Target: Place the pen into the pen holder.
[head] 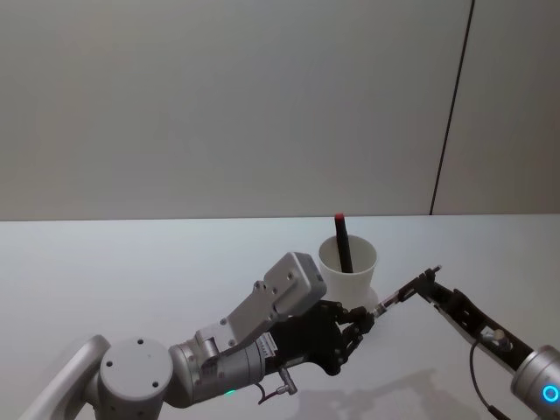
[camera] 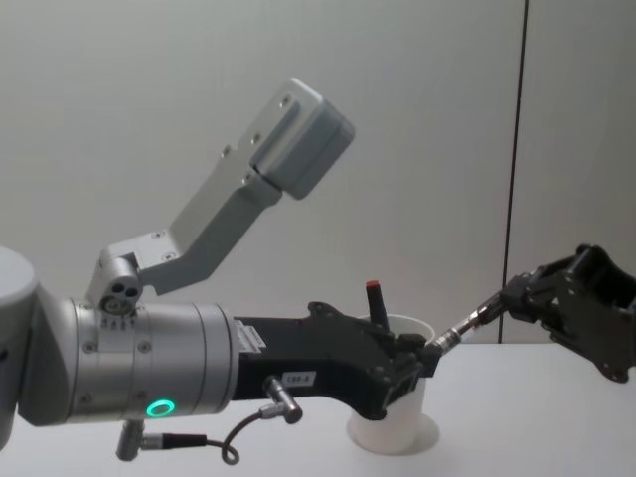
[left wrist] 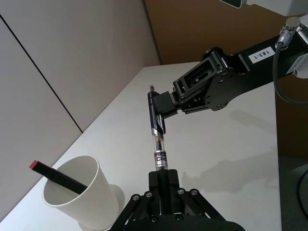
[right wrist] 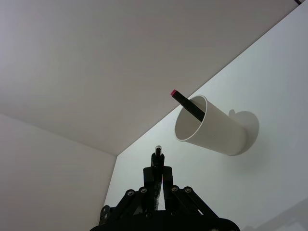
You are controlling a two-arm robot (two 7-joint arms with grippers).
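Above the table (head: 131, 262), at about five o'clock from the pen holder (head: 348, 265), we see both claws clenched on one pen (left wrist: 159, 139): the left claw (left wrist: 161, 179) grasps its lower barrel, the right claw (left wrist: 166, 103) its clip end. A red-capped marker (head: 342, 245) already stands in the cup. We judge a handover: one claw should release before the other tilts the pen upright over the rim.
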